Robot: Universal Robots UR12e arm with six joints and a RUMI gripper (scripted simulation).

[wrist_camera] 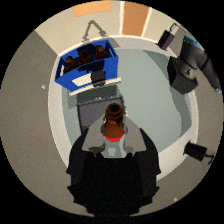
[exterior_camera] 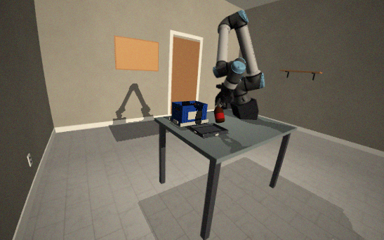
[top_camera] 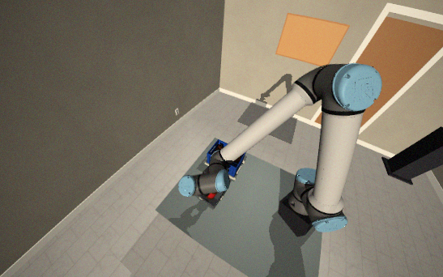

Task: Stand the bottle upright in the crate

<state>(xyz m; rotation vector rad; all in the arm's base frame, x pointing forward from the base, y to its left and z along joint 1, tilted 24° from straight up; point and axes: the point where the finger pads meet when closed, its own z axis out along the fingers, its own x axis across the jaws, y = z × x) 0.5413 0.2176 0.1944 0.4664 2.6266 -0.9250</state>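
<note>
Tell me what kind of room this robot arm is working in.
Probably a plain indoor room set up as a test workspace: tiled floor, a closed door with an orange board beside it, and a single table carrying the arm, a blue crate and a tray.

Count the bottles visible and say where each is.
1 clearly: the red-brown bottle held upright in the gripper above the tray. Dark shapes inside the blue crate in the wrist view may be more bottles, too blurred to count.
</note>
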